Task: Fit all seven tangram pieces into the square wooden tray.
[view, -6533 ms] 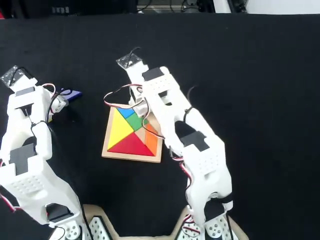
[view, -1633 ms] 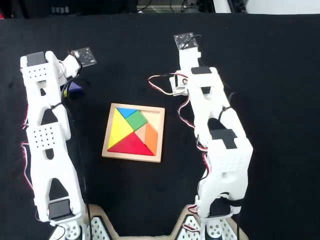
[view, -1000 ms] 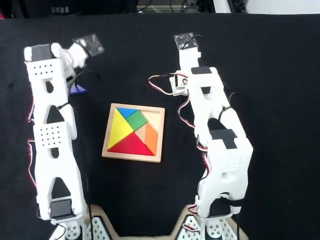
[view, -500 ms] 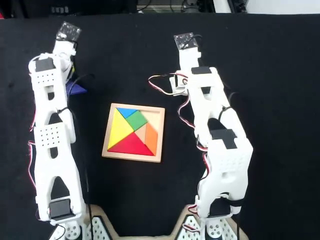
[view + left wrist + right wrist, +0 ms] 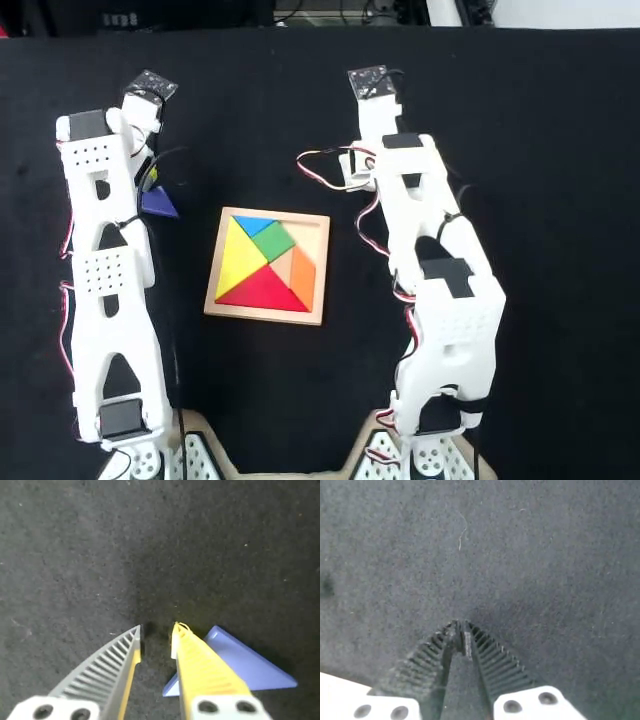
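Just beside left jaws, outside gap btw them, lies blue triangle (image 5: 245, 664).

Square wooden tray (image 5: 264, 316) mostly filled, blue triangle (image 5: 160, 204) flat outside it

L wrist: blue triangle (image 5: 245, 667) partly hidden behind yellow finger (image 5: 200, 665) | high: edge under left arm (image 5: 100, 270)

The left arm (image 5: 101, 272) and right arm (image 5: 440, 285) both stretch forward, the left gripper (image 5: 156, 631) with jaws slightly parted, the right gripper (image 5: 459, 629) with jaws pressed together.
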### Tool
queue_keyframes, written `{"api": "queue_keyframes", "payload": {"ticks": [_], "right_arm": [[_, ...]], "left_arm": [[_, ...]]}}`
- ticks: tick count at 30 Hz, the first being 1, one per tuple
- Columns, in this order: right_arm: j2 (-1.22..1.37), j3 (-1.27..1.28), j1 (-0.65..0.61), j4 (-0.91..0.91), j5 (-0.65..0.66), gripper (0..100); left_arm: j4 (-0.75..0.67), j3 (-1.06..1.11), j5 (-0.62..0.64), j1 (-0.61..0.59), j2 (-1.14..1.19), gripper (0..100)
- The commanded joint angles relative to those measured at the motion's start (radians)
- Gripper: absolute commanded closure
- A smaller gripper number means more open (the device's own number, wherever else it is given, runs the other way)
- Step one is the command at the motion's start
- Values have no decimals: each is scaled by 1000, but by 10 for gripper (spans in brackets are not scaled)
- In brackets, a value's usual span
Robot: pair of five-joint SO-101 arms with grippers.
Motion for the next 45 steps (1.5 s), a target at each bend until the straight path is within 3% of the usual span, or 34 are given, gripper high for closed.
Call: {"api": "queue_keyframes", "payload": {"ticks": [1,6,14,24,31,38,45], "right_arm": [[-30,-33,35,-12,11,987],[-30,-35,35,-12,37,987],[-30,-35,34,-12,40,987],[-35,-30,34,-12,38,987],[-38,-48,18,29,37,987],[-38,-58,-15,69,17,987],[-130,-59,-25,176,-87,987]], "left_arm": [[40,33,-17,27,-8,880],[41,88,-41,76,-89,880],[40,561,-44,185,-394,880],[37,966,-34,125,-919,881],[29,1241,72,38,-1444,881],[-199,1689,175,-117,-1827,881],[-603,2307,399,-179,-2110,881]]}}
